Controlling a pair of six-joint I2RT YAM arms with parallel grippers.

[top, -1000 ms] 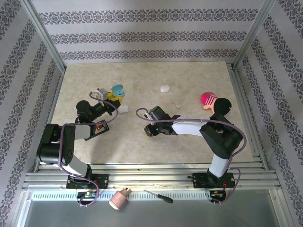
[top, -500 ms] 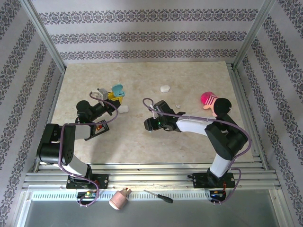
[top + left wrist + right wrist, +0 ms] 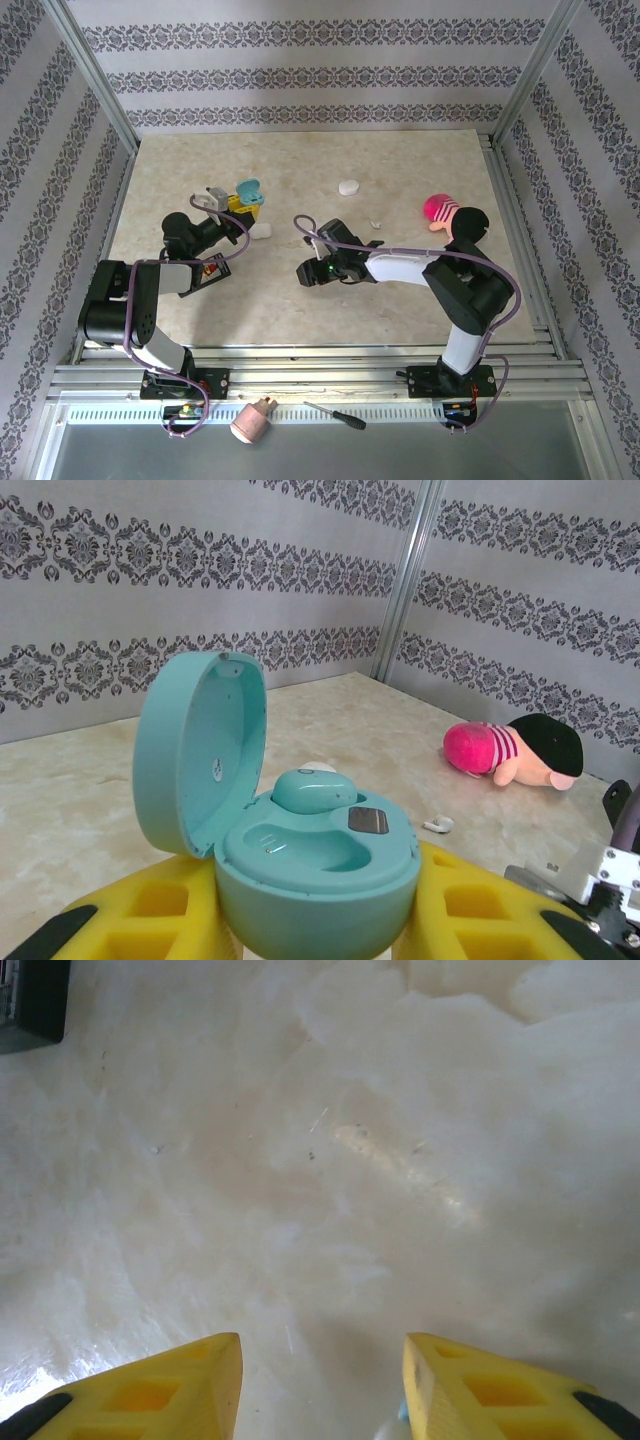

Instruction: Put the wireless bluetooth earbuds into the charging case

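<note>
From overhead I see my left gripper (image 3: 238,202) at the left of the table (image 3: 420,160) with the teal charging case (image 3: 248,188) in it. The left wrist camera makes clear what that view cannot. The yellow fingers (image 3: 150,920) press against both sides of the case and its lid stands open and upright. One teal earbud (image 3: 312,790) sits in the farther well, while the nearer well is an open hollow. That camera also catches a white earbud (image 3: 437,824) lying on the table, short of the plush toy (image 3: 512,754). Overhead, a white case (image 3: 348,186) lies farther back, apart from both arms. My right gripper (image 3: 308,272) sits near the table's middle. Its wrist camera shows the fingers spread apart over the marbled surface. A pale speck at the bottom edge, just beside one finger, is something I cannot identify.
</note>
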